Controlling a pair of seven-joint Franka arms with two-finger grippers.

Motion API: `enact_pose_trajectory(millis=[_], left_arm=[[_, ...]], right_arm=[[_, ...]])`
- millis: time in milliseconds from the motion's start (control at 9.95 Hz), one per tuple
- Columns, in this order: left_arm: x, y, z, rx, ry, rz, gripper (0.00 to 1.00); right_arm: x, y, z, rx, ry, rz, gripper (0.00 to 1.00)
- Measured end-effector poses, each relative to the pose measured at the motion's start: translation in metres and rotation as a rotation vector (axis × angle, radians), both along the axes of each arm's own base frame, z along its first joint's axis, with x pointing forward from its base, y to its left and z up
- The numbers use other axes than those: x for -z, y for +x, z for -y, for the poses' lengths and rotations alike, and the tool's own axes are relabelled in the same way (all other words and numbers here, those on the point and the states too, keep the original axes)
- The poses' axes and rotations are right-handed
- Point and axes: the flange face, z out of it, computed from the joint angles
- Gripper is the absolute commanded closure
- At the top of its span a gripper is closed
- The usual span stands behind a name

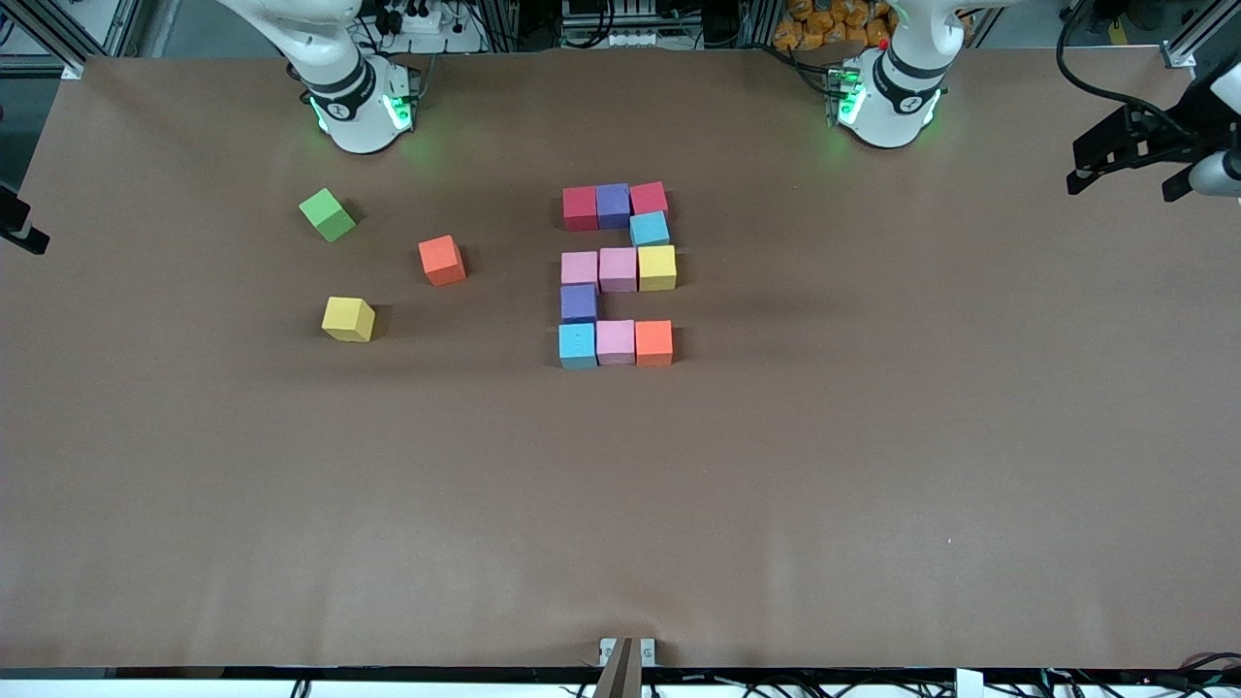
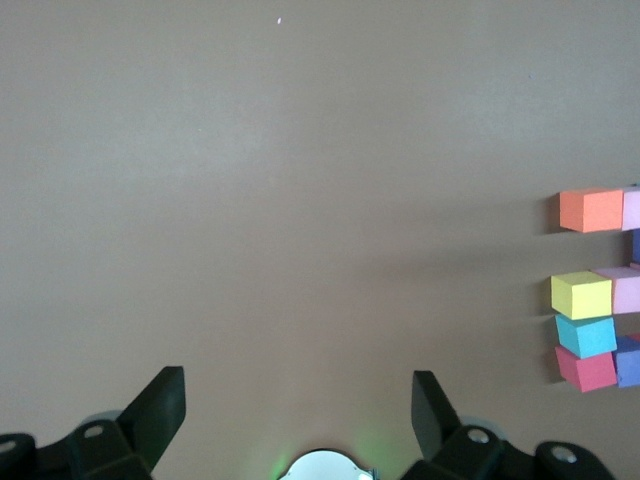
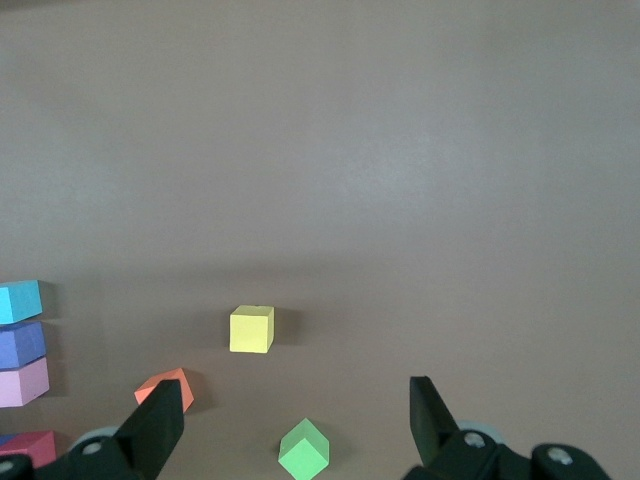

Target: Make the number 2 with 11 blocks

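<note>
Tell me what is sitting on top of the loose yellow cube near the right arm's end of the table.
Nothing: the loose yellow cube has a bare top face in the front and right wrist views. What it rests on, the brown table, is covered directly beneath it.

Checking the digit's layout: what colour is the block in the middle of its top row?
Purple, between two red blocks; the front view shows it best.

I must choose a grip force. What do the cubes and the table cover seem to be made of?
The cubes, such as the loose orange one, look like soft foam: matte, no shine, slightly rounded edges. It could also be painted wood. The table cover looks like brown paper or thin matte sheet: flat, dull, even colour, ending in a straight edge near the front camera.
</note>
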Motion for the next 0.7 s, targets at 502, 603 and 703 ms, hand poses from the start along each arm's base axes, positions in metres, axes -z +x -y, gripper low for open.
enact_pose_trajectory(millis=[502,603,703], left_arm=[[0.0049,0.0029,0.0059,0.016,0.001,-0.009,0.0],[0.0049,0.0029,0.0059,0.016,0.001,-0.009,0.0],[0.0051,0.0031,0.0058,0.016,0.001,-0.01,0.0]], right_arm=[[0.0,0.0,-0.0001,0.0,0.0,0.0,0.0],[0.0,0.0,0.0,0.0,0.0,0.0,0.0],[0.0,0.0,0.0,0.0,0.0,0.0,0.0]])
